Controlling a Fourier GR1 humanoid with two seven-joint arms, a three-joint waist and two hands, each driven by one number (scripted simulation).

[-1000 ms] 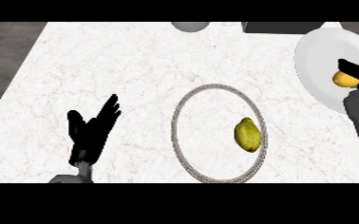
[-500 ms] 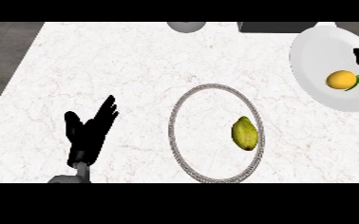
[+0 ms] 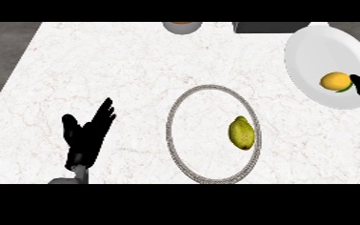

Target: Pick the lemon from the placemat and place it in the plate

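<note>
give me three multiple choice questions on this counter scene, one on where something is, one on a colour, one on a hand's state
1. Where does the yellow-green fruit lie?
A. in the white plate
B. inside the round placemat's ring, toward its right side
C. on the bare counter beside the left hand

2. What colour is the plate?
A. white
B. black
C. red

3. How is the left hand?
A. curled round the fruit
B. pressing on the placemat
C. open, fingers straight, holding nothing

Key:
1 B, the fruit sits within the placemat rim, near its right edge.
2 A, the plate at the right edge is white and holds a yellow fruit.
3 C, the hand's fingers are spread over bare counter, left of the placemat.
</note>
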